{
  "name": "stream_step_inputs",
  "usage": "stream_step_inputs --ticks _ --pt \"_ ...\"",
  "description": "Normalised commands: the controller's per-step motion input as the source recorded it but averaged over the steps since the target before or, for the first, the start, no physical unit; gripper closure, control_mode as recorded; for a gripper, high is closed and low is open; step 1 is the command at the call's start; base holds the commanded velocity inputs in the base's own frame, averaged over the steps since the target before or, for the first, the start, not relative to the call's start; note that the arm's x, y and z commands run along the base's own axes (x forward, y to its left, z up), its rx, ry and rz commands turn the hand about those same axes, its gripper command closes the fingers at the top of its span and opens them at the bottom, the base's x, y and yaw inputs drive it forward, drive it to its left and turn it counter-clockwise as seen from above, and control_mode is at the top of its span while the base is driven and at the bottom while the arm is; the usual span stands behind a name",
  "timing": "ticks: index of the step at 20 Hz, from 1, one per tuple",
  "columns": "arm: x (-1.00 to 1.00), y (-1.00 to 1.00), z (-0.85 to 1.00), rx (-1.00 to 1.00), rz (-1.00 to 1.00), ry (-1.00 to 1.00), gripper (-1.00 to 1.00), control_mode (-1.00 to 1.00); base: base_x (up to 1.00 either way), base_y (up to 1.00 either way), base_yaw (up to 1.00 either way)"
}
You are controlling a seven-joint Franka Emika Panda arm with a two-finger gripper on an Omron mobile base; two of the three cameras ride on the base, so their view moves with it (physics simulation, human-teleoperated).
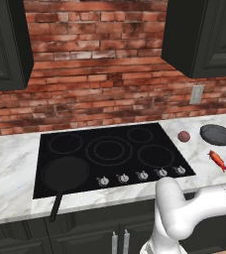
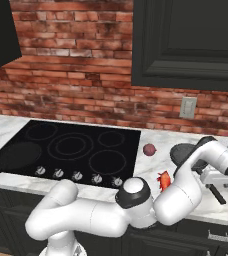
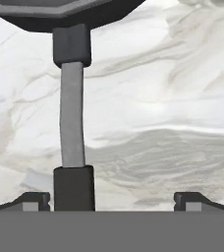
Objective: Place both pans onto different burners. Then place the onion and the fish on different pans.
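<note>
Hand view: pincer [image 3: 112, 199] spread wide, empty, poised over the smaller pan's handle [image 3: 72, 120]. Handle's long axis ran straight ahead from the pincer, offset toward one fingertip [image 3: 33, 201]. Smaller pan [image 1: 217, 134] lay on the marble bench [image 1: 11, 163], beside the cooktop [image 1: 110, 149].

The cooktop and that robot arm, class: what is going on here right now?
The larger pan already sits on the front-left burner of the cooktop. The arm has reached right to the smaller pan on the marble counter; its open gripper hovers over the pan's handle, which lies near one fingertip, nothing gripped yet. The onion and fish lie on the counter beside that pan.
</note>
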Motion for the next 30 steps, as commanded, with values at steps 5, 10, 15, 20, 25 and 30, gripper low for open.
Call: stream_step_inputs --ticks 5,10,15,20,25,30 --pt "0.0 0.0 -0.3 0.0 0.0 0.0 -1.0 -1.0 0.0 0.0 0.0" --pt "0.0 0.0 -0.23 -0.01 0.0 0.0 -1.0 -1.0 0.0 0.0 0.0" --pt "0.0 0.0 0.0 0.0 0.0 0.0 1.0 -1.0 0.0 0.0 0.0" --pt "0.0 0.0 0.0 0.0 0.0 0.0 1.0 -1.0 0.0 0.0 0.0" --pt "0.0 0.0 0.0 0.0 -0.01 0.0 1.0 -1.0 0.0 0.0 0.0" --pt "0.0 0.0 0.18 0.0 -0.08 0.0 1.0 -1.0 0.0 0.0 0.0"
